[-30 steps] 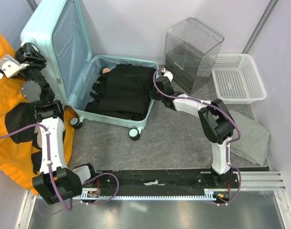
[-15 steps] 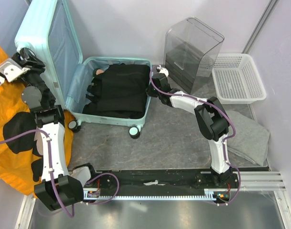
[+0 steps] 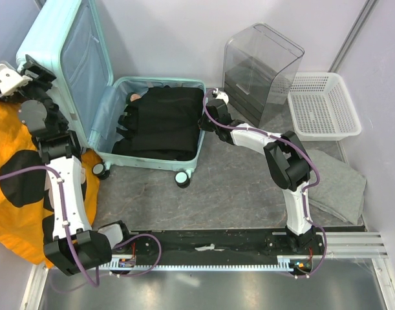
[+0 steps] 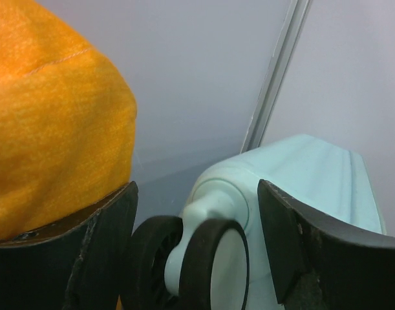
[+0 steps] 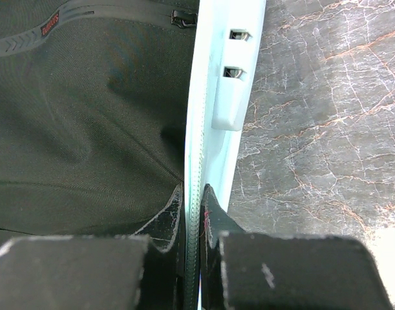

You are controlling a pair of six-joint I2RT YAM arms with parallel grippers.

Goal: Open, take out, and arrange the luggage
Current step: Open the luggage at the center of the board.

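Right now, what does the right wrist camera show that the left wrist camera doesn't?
Only the right wrist view: the right gripper pinched shut on the rim of the suitcase, black clothes packed inside, and the marbled table.

Only the left wrist view: the left gripper open, a black-and-white wheel showing between its fingers, an orange cloth, and the grey wall.

Both: the mint shell of the suitcase.
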